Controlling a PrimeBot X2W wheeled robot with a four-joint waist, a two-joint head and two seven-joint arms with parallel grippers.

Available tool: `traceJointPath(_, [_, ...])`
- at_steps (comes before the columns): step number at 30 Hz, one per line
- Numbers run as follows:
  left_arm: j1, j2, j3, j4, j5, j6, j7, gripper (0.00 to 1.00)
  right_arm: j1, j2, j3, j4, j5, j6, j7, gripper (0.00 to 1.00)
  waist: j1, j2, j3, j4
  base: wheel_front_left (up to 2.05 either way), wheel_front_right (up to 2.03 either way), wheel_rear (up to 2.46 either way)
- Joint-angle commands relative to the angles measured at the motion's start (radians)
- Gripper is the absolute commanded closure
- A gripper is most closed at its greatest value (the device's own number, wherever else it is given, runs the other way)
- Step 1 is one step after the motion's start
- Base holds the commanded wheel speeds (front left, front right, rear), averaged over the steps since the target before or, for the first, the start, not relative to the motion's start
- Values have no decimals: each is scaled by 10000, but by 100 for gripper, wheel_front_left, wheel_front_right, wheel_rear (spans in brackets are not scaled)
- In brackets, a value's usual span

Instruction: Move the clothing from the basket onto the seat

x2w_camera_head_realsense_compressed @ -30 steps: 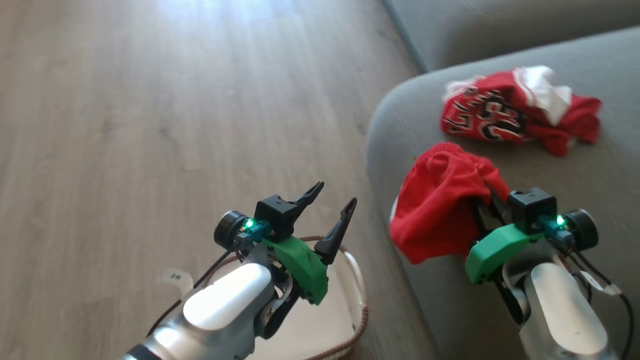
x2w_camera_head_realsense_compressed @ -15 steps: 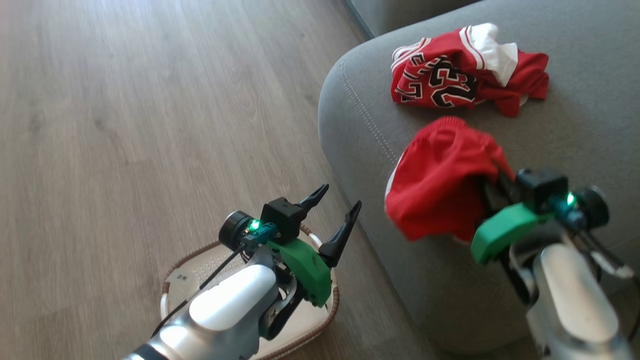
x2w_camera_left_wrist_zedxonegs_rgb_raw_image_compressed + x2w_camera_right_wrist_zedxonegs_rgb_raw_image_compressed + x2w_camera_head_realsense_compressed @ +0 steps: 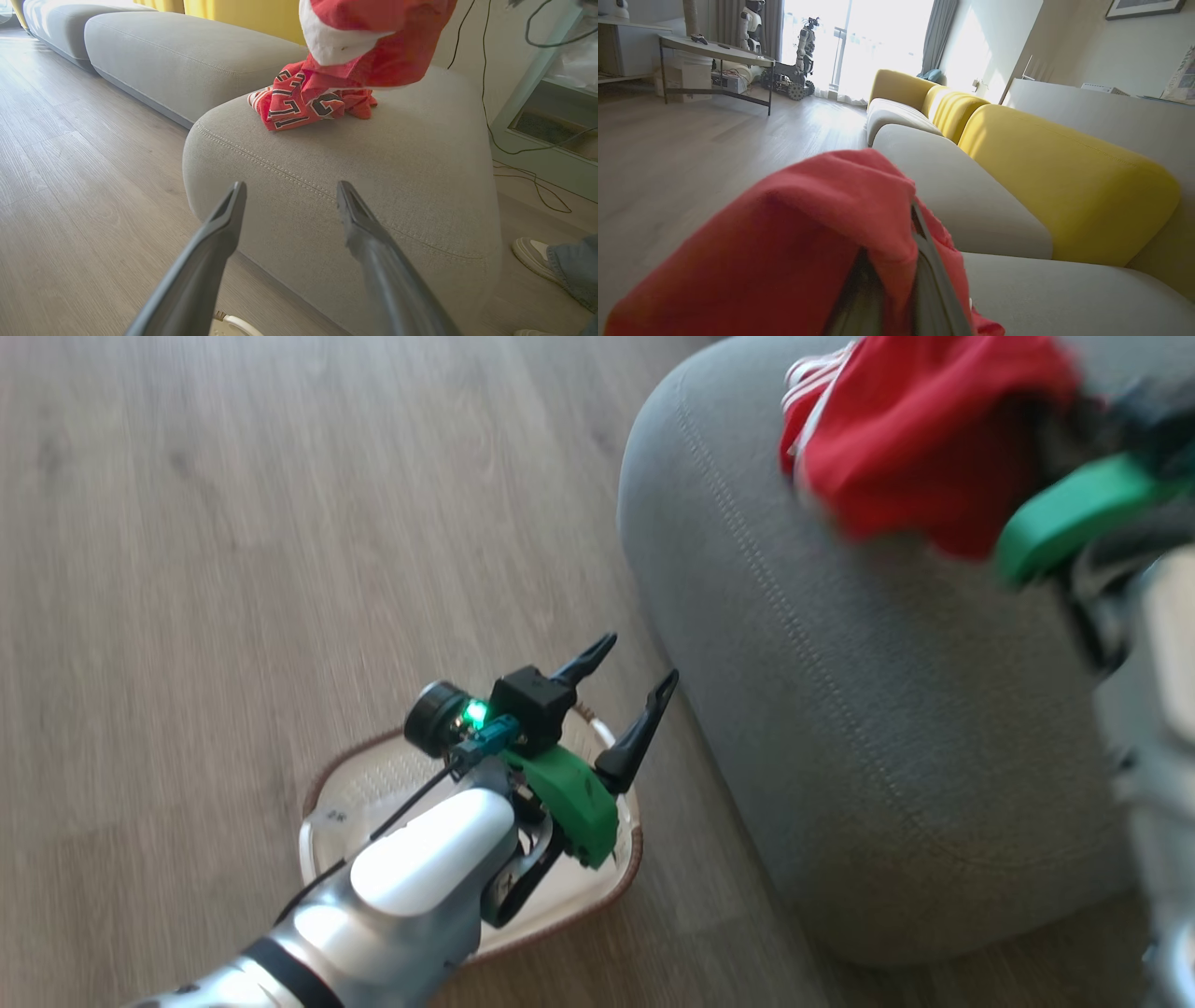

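Count: two garments, one basket, one seat, two pincers.

Garment 1, the red jersey (image 3: 303,100), lies crumpled on top of the seat (image 3: 840,709), near its rounded corner, lettering showing. Garment 2, the red shorts (image 3: 920,457), hangs bunched from the right pincer (image 3: 896,289), which is clamped narrow on the cloth. The shorts are raised over the seat top, on the near side of the jersey. Whether they touch the jersey cannot be told.

The left pincer (image 3: 639,658) stands wide with nothing between its fingers. It sits off the seat's side, above the basket (image 3: 322,803) and pointing at the seat's stitched seam.

The basket rests on the floor (image 3: 233,569), just beside the seat's corner. Its pale bottom shows under the left arm.

Surface and room: pale wood-plank floor. More grey cushions (image 3: 187,60) continue beyond the seat, with yellow backrests (image 3: 1064,186) behind. A counter (image 3: 714,51) and other robots (image 3: 803,60) stand far beyond the seat by a bright window. A person's shoe (image 3: 532,252) and cables (image 3: 532,177) lie on the seat's far side.
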Motion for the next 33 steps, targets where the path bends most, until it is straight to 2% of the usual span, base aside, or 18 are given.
traceJointPath(1, [-602,152,216,-228,126,41,-68,0,-928,-324,-37,-81,26,-4,32,100,0,0,484,244,0,0,0])
traceJointPath(11, [-1420,310,47,-857,637,262,117,0,-3612,-1419,-1520,1927,-748,-4,-144,100,0,0,1904,936,0,0,0])
traceJointPath(17, [-1897,309,-75,-1322,922,392,290,0,-4013,-1612,-2276,3385,-1832,-4,-572,100,0,0,2596,1403,0,0,0])
traceJointPath(21, [-2125,258,-134,-1504,1030,439,376,0,-4017,-1727,-3176,4254,-2654,-4,-798,100,0,0,2927,1738,0,0,0])
traceJointPath(24, [-2203,287,-150,-1586,1076,488,390,0,-3951,-1602,-3843,4718,-3386,-4,-859,100,0,0,3137,1855,0,0,0])
traceJointPath(33, [-2188,455,-200,-1658,1078,556,418,0,-3657,-1016,-4966,5545,-4813,-4,-1003,100,0,0,3357,1892,0,0,0])
